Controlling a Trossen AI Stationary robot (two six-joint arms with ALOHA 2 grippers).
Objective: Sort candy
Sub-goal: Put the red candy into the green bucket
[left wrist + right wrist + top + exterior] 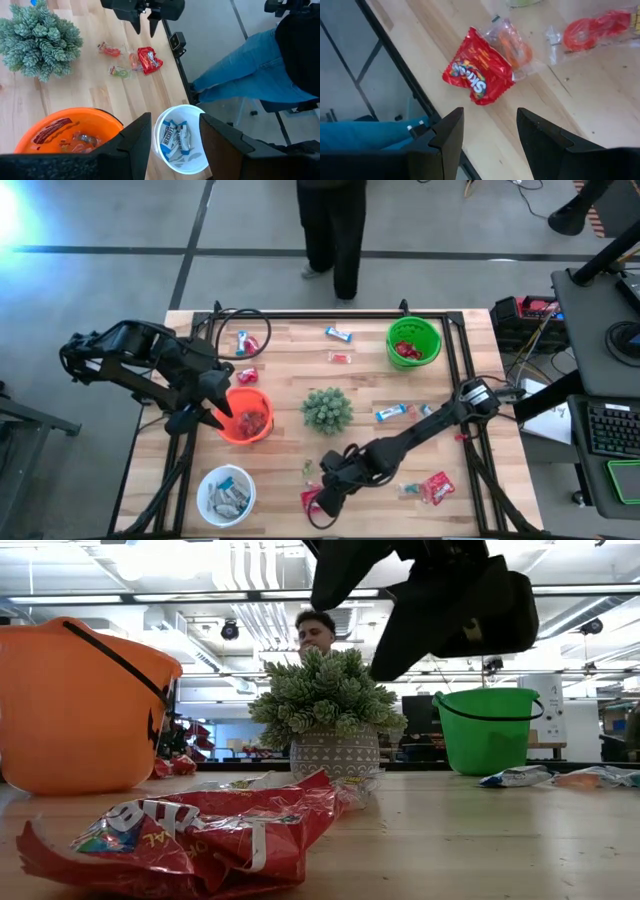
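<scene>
1. Sorted so far: orange bucket (246, 417), left of centre, holding red packets; green bucket (413, 342), upper right, holding red pieces; white bowl (226, 494), lower left, holding blue-and-white bars.
2. Left to sort: red Skittles packet (480, 74) at the lower edge of the surface (300, 370), clear-wrapped pieces beside it; blue-and-white bars (338, 334) at top centre and right of centre; red packets (437, 487) at lower right. By appearance, roughly halfway.
3. Right hand (485, 135): fingers apart, empty, poised over the Skittles packet.
4. Left hand (175, 142): fingers apart, empty, over the orange bucket and white bowl.
5. Potted succulent (327, 410), centre: not candy.
</scene>
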